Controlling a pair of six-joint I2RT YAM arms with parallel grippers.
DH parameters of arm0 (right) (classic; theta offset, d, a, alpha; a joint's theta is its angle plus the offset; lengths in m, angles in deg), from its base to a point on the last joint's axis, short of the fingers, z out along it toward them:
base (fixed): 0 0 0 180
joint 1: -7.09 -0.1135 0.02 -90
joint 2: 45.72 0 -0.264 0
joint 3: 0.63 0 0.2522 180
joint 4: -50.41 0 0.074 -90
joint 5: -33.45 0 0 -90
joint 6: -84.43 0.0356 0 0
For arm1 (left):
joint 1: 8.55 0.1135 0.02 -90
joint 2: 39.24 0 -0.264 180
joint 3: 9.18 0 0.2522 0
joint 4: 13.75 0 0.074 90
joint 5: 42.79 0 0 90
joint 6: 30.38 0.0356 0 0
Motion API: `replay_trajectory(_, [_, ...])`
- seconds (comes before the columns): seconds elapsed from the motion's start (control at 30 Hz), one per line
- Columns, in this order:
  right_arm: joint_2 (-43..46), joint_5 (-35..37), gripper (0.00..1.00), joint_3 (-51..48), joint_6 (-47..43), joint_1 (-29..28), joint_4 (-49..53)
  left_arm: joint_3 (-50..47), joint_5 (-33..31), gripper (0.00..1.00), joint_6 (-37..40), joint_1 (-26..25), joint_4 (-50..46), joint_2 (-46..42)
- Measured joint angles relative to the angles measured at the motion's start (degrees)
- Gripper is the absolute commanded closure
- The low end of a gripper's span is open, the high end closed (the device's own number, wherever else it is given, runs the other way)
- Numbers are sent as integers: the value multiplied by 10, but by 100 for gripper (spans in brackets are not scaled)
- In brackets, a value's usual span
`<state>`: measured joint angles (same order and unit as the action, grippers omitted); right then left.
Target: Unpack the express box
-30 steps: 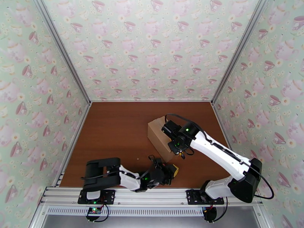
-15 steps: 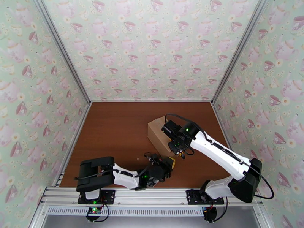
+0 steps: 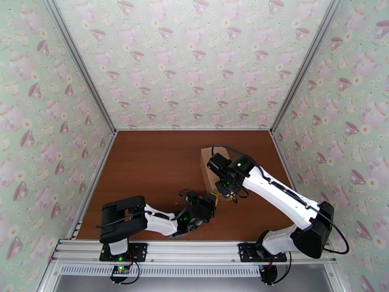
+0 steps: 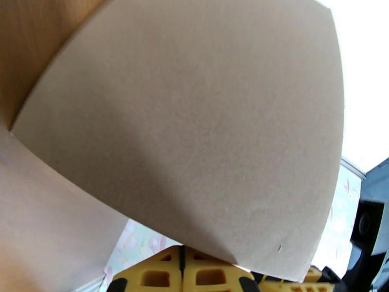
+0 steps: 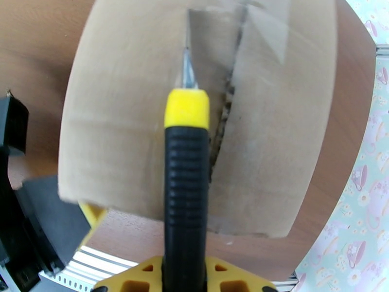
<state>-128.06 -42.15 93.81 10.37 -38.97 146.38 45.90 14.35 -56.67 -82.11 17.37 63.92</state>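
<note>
- The cardboard box (image 3: 206, 173) sat on the brown bench (image 3: 146, 166), a bit right of the middle and mostly tucked under the right arm.
- The right hand (image 3: 228, 188) was clamped on a utility knife (image 5: 185, 191) with a black ribbed handle and a yellow collar, and the short blade stuck out the front.
- In the right wrist view the blade tip was down on the top of the box, just beside the centre seam. The seam looked ragged and gaped a little, with a bit of clear tape showing at the far end.
- The left hand (image 3: 209, 201) was low at the near end of the box, yellow pads pressed together with nothing between them.
- From the left wrist camera a cardboard face loomed right over those pads. I honestly couldn't tell if they were actually touching it.
- The walls around the bench had teacup wallpaper.
</note>
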Motion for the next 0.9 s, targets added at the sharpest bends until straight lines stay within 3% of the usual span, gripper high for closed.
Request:
replay_trajectory(0.2, [-2,-1,100,21,4,0,11,1,8,100,54,10,-38,-35])
replay_trajectory(0.43, [6,-19,100,67,4,0,4,9,30,99,193,2,-171,-215])
replay_trajectory(0.5, [14,-36,100,75,4,0,-3,17,32,71,228,-7,-224,-266])
replay_trajectory(0.53, [18,-47,100,77,4,0,-10,22,32,48,249,-13,-254,-295])
replay_trajectory(0.57, [22,-59,100,77,4,0,-17,23,31,33,269,-17,-278,-320])
replay_trajectory(0.6, [26,-71,100,77,3,0,-24,23,29,26,287,-20,-301,-343])
replay_trajectory(0.73, [47,-142,100,76,2,0,-76,1,17,8,368,-20,-353,-443])
replay_trajectory(0.9, [96,-269,100,52,11,1,-191,-49,15,6,482,30,-358,-553])
